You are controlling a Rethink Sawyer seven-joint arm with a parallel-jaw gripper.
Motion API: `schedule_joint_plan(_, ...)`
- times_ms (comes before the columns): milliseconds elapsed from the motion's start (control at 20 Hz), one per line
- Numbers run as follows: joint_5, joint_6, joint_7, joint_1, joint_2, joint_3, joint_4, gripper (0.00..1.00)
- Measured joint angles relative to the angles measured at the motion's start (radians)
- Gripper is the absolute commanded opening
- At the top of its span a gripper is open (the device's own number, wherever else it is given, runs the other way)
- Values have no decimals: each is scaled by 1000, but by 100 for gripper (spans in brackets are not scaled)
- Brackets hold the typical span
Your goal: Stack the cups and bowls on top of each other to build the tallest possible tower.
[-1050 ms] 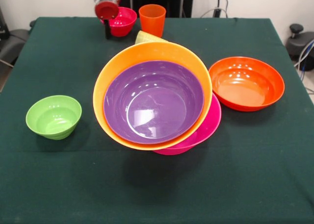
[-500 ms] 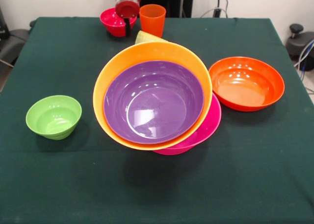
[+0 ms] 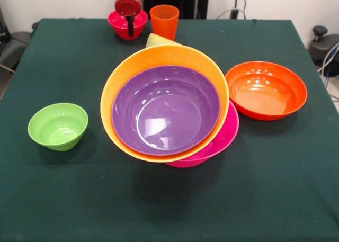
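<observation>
Front view: the small red bowl (image 3: pixel 127 24) sits at the desk's (image 3: pixel 63 199) far edge, left of centre, just beside the orange cup (image 3: pixel 164 21). The gripper (image 3: pixel 128 20) hangs over it, one dark finger (image 3: pixel 130 27) reaching down outside the bowl by its rim; I cannot tell whether the fingers are pinching the wall or merely parted around it. It looks a light, stiff, glossy thing, likely slippery, so I'd take it by the rim, one finger inside and one out. Mid-desk stands the tower (image 3: pixel 167 112), leaning: purple bowl (image 3: pixel 165 110) nested in the yellow-orange bowl (image 3: pixel 119 78), the pink bowl (image 3: pixel 225 136) peeping beneath. The orange-red bowl (image 3: pixel 266 89) lies towards the right edge, the small green bowl (image 3: pixel 58 126) towards the left.
</observation>
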Motion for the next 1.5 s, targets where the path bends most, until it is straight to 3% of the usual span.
schedule_joint_plan(1150, 59, 0, 0, 31, -15, -4, 12, 100)
schedule_joint_plan(1500, 141, 0, 0, 109, -19, -29, 17, 100)
